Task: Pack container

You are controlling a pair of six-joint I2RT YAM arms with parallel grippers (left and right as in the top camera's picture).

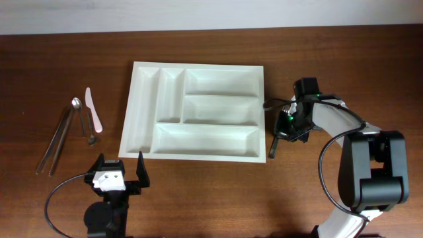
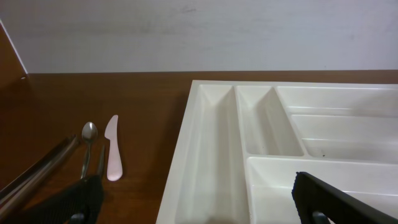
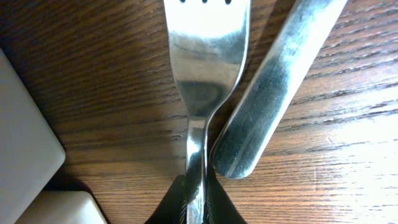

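Overhead top-down, low left wrist shares tray (image 1: 218,82)

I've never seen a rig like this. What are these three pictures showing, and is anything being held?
Two robot arms with two-finger grippers stand at a wooden table. One picture looks down from above; the other two come from cameras on each wrist. The white cutlery tray lies in the middle, its compartments apparently empty. Left of it lie tongs, a spoon and a pink knife. The left gripper hangs open, empty. The right gripper pinches a fork beside another metal handle.
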